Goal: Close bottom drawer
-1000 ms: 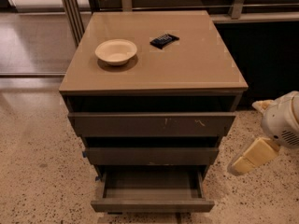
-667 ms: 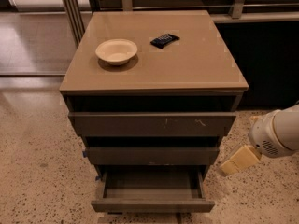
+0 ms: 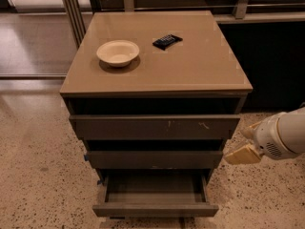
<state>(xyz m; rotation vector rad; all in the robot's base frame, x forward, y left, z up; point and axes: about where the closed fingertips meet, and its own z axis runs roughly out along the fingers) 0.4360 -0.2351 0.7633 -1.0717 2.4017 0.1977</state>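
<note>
Plain dark grey-brown handle-less bottom drawer [image 3: 155,210] at 6 o'clock of the view, pulled well out from the foot of the tan-topped three-drawer desk [image 3: 190,75]; shallow tray bare inside. Looks rigid and light, probably rides on runners with little drag, so calls for a steady push, not a grasp. No handle to take: best met flat against the middle of the front panel; off-centre, risks skewing the tray and binding it. Pincer [image 3: 237,145] on the white arm at about 2 o'clock from that front, released, tan fingers [image 3: 245,155] spread and holding nothing, clear of the desk's right side, level with the mid-width drawer front [image 3: 155,159]. Worth shutting gently, to spare the shallow cream bowl [image 3: 118,53] and the small black flat object [image 3: 167,41] at 12 o'clock on the desk top a jolt.
</note>
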